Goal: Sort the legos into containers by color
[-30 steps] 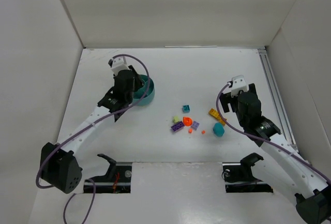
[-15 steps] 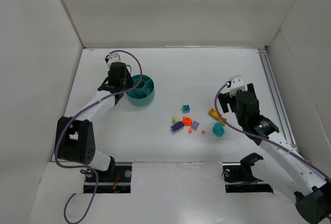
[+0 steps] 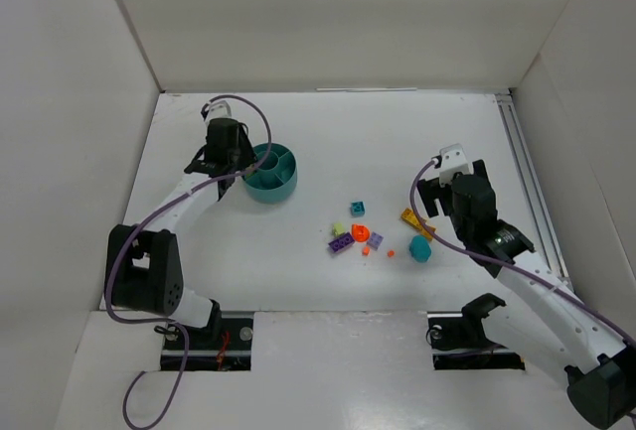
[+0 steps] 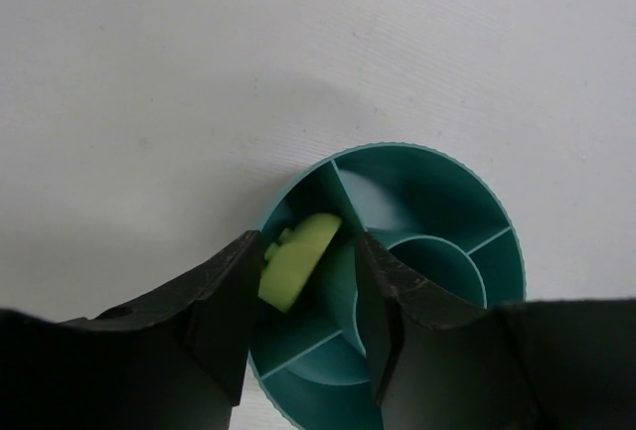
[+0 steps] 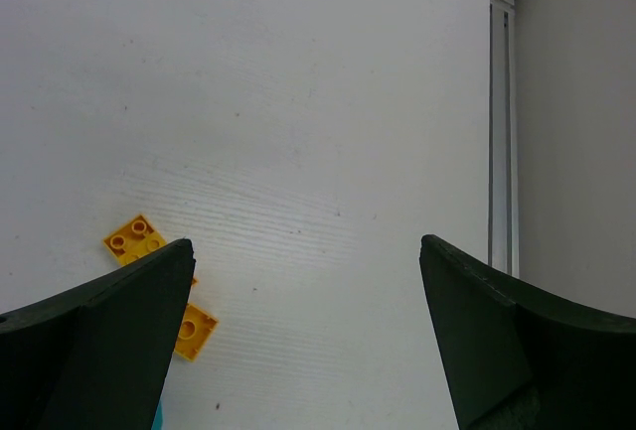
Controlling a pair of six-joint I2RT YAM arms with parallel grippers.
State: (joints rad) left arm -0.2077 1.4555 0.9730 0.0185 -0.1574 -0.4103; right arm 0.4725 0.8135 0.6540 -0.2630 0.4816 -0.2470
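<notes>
The round teal dish [image 3: 276, 178] stands at the back left; in the left wrist view [image 4: 437, 192] its inner walls and central ring show. My left gripper [image 3: 235, 164] [image 4: 303, 291] hangs over its left rim, jaws apart. A yellow-green lego [image 4: 298, 261] lies between them in a compartment, close to the left finger. Loose legos lie mid-table: a teal cube [image 3: 357, 209], a purple brick [image 3: 341, 243], an orange round piece [image 3: 360, 233], a yellow brick [image 3: 412, 217] and a larger teal piece [image 3: 420, 248]. My right gripper [image 3: 449, 190] [image 5: 306, 241] is wide open and empty, above the table beside the yellow bricks [image 5: 134, 236].
White walls enclose the table on the left, back and right. A metal rail [image 3: 525, 182] [image 5: 500, 122] runs along the right edge. Small lilac [image 3: 375, 239], lime [image 3: 338, 228] and orange [image 3: 360, 232] bits lie among the loose legos.
My left gripper has come down over the dish's left rim. The right arm has barely shifted. The loose legos have not moved.
</notes>
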